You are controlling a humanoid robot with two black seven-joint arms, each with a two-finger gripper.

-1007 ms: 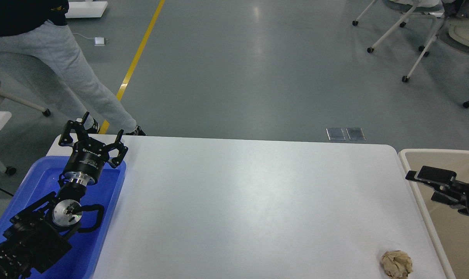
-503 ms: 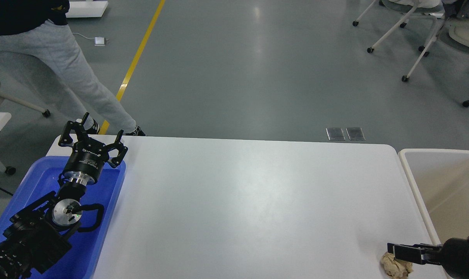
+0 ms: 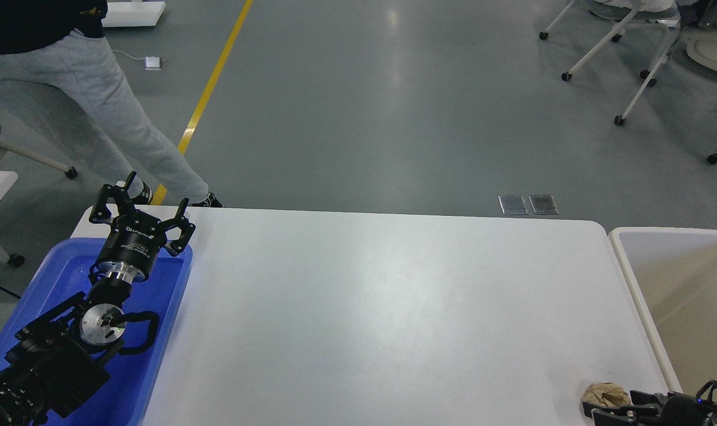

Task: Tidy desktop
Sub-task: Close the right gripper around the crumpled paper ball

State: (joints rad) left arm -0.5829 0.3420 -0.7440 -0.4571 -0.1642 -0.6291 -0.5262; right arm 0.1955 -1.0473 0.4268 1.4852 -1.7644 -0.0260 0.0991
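The white desktop (image 3: 394, 307) fills the middle of the head view. A crumpled brown paper ball (image 3: 605, 391) lies at its front right corner. My right gripper (image 3: 598, 410) comes in low from the bottom right, its fingers right against the near side of the ball and partly cut off by the frame edge. I cannot tell whether it grips the ball. My left gripper (image 3: 158, 189) is open and empty, held above the far end of the blue tray.
A blue plastic tray (image 3: 62, 278) sits on the desktop's left end under my left arm. A beige white-rimmed bin (image 3: 621, 236) stands off the right edge. A person (image 3: 97, 100) stands beyond the far left corner. Wheeled chairs (image 3: 630, 59) stand far right.
My right gripper has left the bin, swung down and toward me, and dropped to the paper ball at the front right corner. The left arm has not moved.
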